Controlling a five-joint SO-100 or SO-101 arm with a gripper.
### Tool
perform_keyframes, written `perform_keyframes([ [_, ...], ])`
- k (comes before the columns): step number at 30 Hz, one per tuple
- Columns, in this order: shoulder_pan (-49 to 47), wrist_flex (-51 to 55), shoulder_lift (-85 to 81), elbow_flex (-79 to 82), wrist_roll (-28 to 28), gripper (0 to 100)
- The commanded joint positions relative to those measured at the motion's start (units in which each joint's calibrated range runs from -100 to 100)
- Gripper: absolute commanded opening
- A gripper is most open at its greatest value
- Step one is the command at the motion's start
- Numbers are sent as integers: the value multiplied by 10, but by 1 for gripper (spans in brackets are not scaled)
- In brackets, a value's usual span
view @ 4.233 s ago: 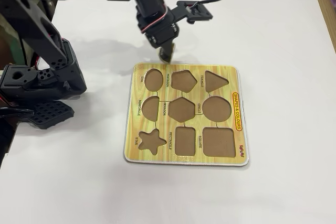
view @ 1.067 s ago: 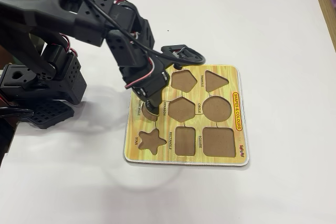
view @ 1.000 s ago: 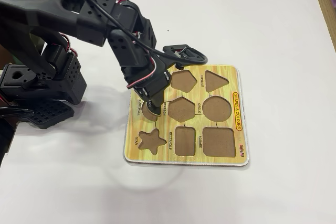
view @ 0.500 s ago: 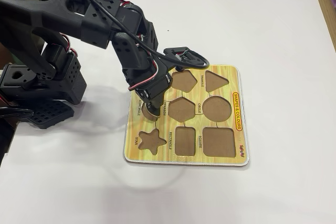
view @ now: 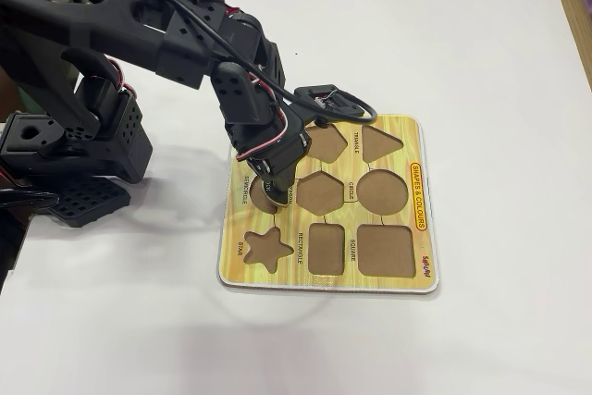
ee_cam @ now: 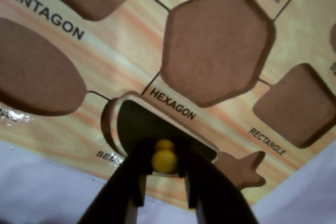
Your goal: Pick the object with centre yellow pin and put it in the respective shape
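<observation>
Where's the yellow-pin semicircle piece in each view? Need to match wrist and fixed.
Wrist view: semicircle piece at bottom centre, partly over its recess, its yellow pin between the gripper fingers.
Fixed view: piece is mostly hidden under the gripper at the board's left edge; only a sliver shows.
Shared landmark: the hexagon recess, directly beside the piece in both.
</observation>
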Motion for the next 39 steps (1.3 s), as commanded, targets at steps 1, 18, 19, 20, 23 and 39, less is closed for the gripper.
perform_keyframes([
  [1,-4,2,-7,-20,1,1],
  [18,-4,18,-8,-12,3,1],
  [19,-5,16,-8,-11,3,1],
  [20,-5,16,-8,-11,3,1],
  [23,-5,13,-8,-11,3,1],
  [39,-5,12,-8,-11,1,2],
])
